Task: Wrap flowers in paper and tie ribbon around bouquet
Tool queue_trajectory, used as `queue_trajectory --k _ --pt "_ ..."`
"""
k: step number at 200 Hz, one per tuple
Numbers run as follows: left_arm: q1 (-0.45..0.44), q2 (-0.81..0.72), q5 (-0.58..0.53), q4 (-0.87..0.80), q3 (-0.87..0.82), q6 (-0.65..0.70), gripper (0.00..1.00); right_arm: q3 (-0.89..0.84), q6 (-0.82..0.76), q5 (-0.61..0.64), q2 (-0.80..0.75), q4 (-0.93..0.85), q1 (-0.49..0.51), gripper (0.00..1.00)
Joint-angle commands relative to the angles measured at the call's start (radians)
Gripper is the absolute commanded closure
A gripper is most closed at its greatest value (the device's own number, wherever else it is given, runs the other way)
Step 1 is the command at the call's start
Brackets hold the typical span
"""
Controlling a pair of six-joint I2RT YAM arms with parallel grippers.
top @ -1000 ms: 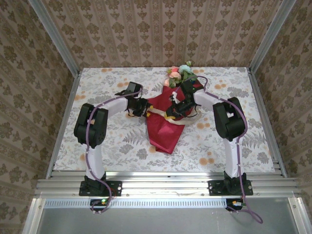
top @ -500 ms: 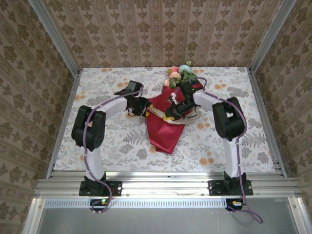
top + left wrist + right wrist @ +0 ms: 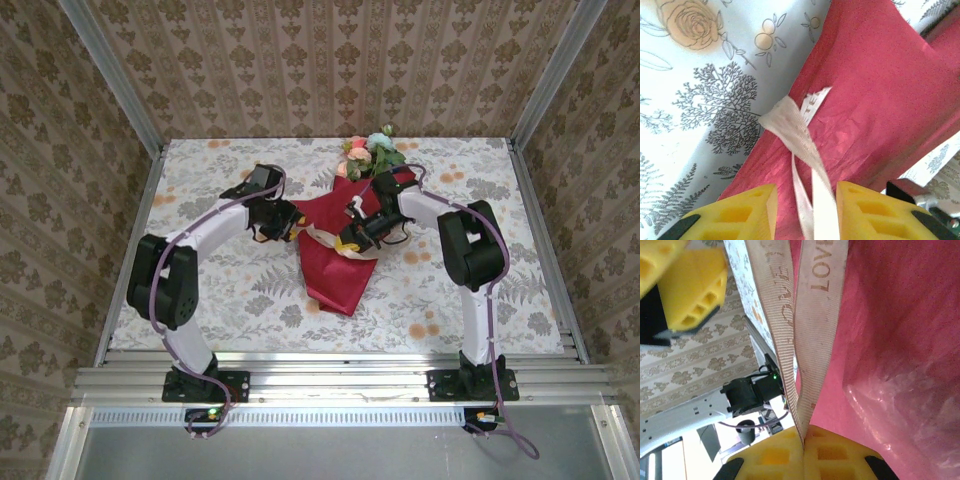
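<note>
The bouquet is a red paper (image 3: 335, 262) cone lying mid-table, its flowers (image 3: 368, 152) poking out of the far end. A cream ribbon (image 3: 322, 238) crosses the cone's middle. My left gripper (image 3: 284, 222) sits at the cone's left edge. In the left wrist view its jaws (image 3: 805, 192) stand apart, and two strands of the ribbon (image 3: 790, 122) run through the gap over the paper (image 3: 870, 90). My right gripper (image 3: 350, 238) is over the cone. In the right wrist view it (image 3: 803, 432) is shut on two strands of the printed ribbon (image 3: 815, 315), beside the paper (image 3: 900, 340).
The flower-printed tablecloth (image 3: 230, 290) covers the table inside patterned walls, with metal rails (image 3: 340, 372) along the near edge. The left gripper's yellow fingers (image 3: 690, 285) show top left in the right wrist view, close to the ribbon.
The left arm's elbow has swung out to the left and its gripper has shifted slightly left and back. The ribbon now shows more across the cone. The right gripper has hardly moved.
</note>
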Motion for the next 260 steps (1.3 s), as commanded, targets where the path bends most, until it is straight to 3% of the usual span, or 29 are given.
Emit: queue_trajectory --k 1,55,97,110,170,209,260 --pt "-0.029 -0.027 -0.004 -0.048 -0.007 0.053 0.68 0.086 0.074 0.076 0.062 -0.031 -0.023 1.0" --pt "-0.063 0.068 0.018 -0.138 0.104 0.228 0.73 0.24 0.134 0.162 0.175 -0.146 -0.033 1.0" --pt "-0.092 0.195 -0.063 -0.216 0.268 0.606 0.75 0.239 0.223 0.159 0.186 -0.097 -0.049 1.0" --pt "-0.093 0.239 -0.081 -0.258 0.309 0.657 0.74 0.244 0.233 0.159 0.186 -0.097 -0.05 1.0" --pt "-0.103 0.297 -0.122 -0.222 0.361 0.537 0.71 0.213 0.255 0.153 0.178 -0.066 -0.052 1.0" --pt "-0.099 0.264 -0.205 -0.217 0.333 0.413 0.43 0.213 0.226 0.161 0.158 -0.071 -0.045 1.0" --pt "-0.079 0.247 -0.061 -0.101 0.291 0.147 0.38 0.232 0.024 0.275 0.083 -0.194 0.01 1.0"
